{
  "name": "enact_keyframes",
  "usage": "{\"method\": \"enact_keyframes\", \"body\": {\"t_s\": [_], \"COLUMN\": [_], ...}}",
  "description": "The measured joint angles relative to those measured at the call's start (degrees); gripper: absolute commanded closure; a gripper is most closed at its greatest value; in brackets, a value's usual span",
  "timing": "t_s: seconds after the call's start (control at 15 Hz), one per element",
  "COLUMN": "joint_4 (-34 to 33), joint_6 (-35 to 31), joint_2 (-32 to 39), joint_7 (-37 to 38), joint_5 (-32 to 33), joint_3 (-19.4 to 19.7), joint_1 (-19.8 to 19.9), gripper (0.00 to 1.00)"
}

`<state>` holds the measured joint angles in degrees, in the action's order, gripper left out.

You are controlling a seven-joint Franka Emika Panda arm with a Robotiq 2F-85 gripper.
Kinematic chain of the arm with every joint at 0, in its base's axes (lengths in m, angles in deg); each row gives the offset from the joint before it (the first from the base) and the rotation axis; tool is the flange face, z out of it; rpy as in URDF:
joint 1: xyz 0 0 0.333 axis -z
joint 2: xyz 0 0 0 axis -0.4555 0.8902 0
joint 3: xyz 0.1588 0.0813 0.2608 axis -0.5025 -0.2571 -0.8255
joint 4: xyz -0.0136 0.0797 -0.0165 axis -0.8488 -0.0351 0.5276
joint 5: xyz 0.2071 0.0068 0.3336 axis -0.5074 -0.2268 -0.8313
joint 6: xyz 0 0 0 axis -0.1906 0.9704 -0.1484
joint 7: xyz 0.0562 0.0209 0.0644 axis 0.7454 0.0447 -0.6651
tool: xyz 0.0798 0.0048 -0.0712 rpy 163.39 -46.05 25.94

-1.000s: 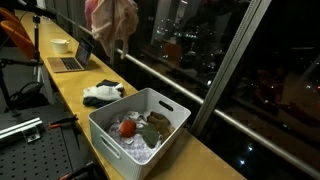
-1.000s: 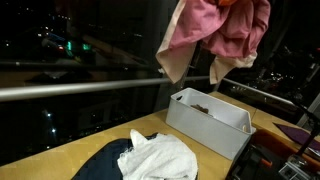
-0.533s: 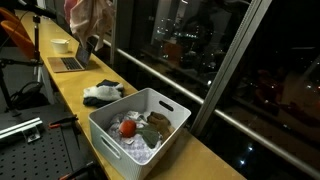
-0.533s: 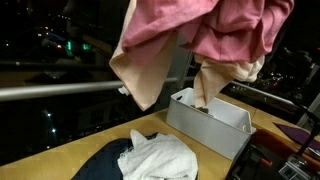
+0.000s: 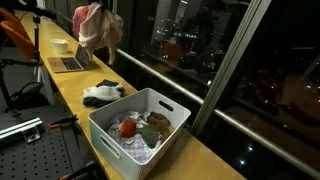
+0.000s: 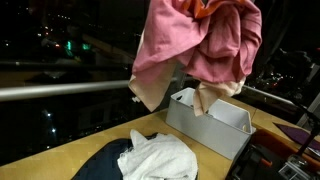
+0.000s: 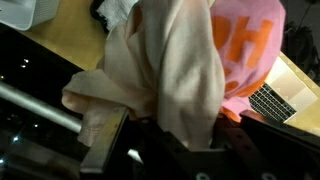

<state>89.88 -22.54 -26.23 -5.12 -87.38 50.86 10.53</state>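
Pink garment point(image 5: 97, 25) with an orange print and a cream-coloured lining is dangling up in the air over the wooden counter point(image 5: 72, 88), not touching anything below it. In the wrist view the gripper point(image 7: 165, 148) has the fabric bunched up between its fingers point(image 7: 104, 152), so it's clamped on the cloth, and the rest just hangs in folds. In an exterior view it sits high above the laptop point(image 5: 70, 62) end of the counter, well apart from the white bin point(image 5: 172, 128), which has clothes and something red point(image 5: 127, 127) in it. A small pile of white and dark clothes point(image 5: 103, 93) lies on the counter between the two.
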Motion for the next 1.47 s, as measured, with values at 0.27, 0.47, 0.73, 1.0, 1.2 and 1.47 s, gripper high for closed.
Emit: {"method": "enact_keyframes", "body": {"t_s": [0.27,0.47,0.73,1.0,1.2,1.47], "joint_4": [2.1,4.8,10.9,15.8,17.3,17.1], "joint_6": [-1.4,-2.8,-7.1,-11.1,-13.9,-18.3], "joint_2": [-0.4,-1.9,-5.1,-7.0,-5.4,0.5], "joint_7": [0.0,-0.2,-2.9,-9.7,-14.7,-19.9], "joint_5": [-2.1,-3.6,-3.3,-2.1,0.5,2.0], "joint_3": [0.3,1.0,4.9,10.6,14.3,17.3], "joint_1": [0.5,1.6,5.0,10.3,13.9,17.4], "gripper": [0.27,0.05,0.0,0.0,0.0,0.0]}}
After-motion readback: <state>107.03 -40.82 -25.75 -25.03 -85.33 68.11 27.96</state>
